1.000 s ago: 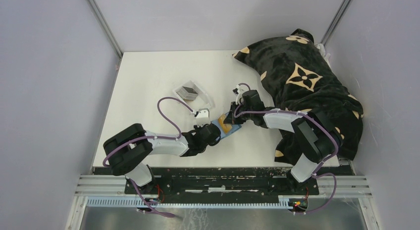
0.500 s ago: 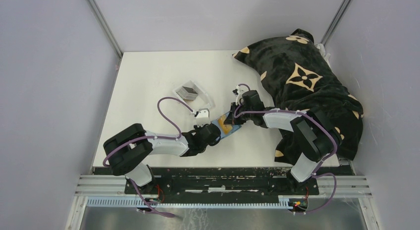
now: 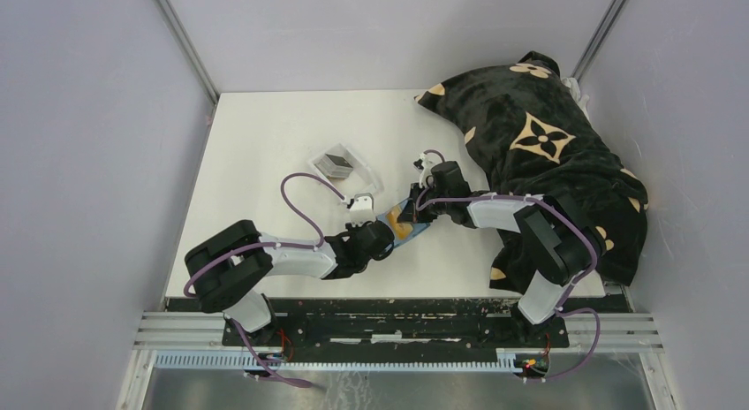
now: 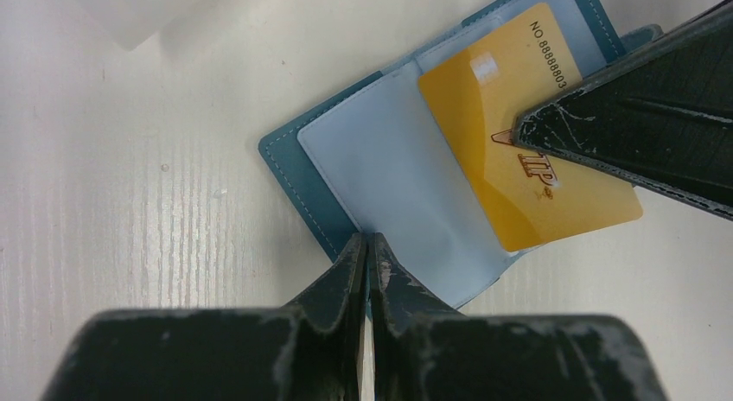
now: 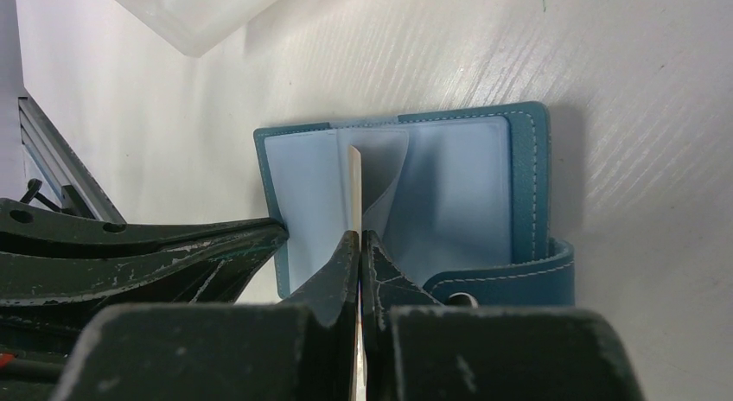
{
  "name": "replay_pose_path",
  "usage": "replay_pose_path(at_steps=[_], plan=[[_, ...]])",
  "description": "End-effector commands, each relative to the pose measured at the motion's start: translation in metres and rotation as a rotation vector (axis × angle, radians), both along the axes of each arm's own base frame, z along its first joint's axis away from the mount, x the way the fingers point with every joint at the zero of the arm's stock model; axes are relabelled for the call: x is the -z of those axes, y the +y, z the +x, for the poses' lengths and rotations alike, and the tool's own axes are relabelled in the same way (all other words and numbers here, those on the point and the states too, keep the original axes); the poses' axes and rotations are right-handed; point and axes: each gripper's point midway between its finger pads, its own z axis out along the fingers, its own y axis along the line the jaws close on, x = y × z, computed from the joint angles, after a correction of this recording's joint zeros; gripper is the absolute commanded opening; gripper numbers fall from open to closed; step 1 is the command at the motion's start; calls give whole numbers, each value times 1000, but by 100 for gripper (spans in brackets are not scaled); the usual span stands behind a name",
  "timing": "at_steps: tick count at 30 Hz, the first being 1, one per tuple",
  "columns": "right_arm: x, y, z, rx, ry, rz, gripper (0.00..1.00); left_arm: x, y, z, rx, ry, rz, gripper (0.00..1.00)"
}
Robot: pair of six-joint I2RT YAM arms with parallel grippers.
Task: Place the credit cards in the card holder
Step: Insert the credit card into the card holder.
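The card holder (image 5: 527, 194) is seen lying open like a book on the white table (image 3: 265, 145), near the middle of its front half, between the 2 arms, with its snap tab curled at the edge nearest the right wrist camera. Its clear plastic sleeves (image 4: 389, 168) are exposed, and 1 sleeve is lifted into a curve. The left gripper (image 4: 367, 250) is closed almost completely, its 2 fingertips pinched on the thin edge of the card holder nearest that arm. The right gripper (image 5: 358, 244) is closed fully on 1 gold card (image 4: 510, 142), which is gripped near its middle. The card's printed face can be read from the left wrist view, while from the right wrist view it is seen edge-on, standing upright above the open sleeves. Its far end is placed against the sleeves near the fold; whether it has entered a pocket cannot be told. A clear tray (image 3: 366, 176) is set on the table just beyond the card holder, and dark cards (image 3: 336, 163) are held in it. A black blanket (image 3: 539, 136) with tan flower shapes is heaped along the table's right side.
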Motion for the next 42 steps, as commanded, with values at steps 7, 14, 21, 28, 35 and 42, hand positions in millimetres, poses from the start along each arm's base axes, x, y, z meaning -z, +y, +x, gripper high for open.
replay_pose_path(at_steps=[7, 14, 21, 28, 35, 42], plan=[[14, 0, -4, -4, 34, -15, 1, 22, 29, -14, -30, 55, 107, 9], [19, -3, -6, 5, 44, -28, 1, 24, 38, -18, -41, 67, 130, 9], [26, -5, -4, 17, 59, -44, 1, 30, 50, -24, -61, 87, 163, 9], [32, -5, -3, 30, 82, -49, 1, 38, 55, -27, -63, 107, 195, 9], [37, -8, -4, 38, 100, -67, 1, 44, 55, -28, -61, 128, 212, 9], [43, -10, -5, 45, 122, -82, 1, 45, 55, -28, -62, 131, 218, 8]])
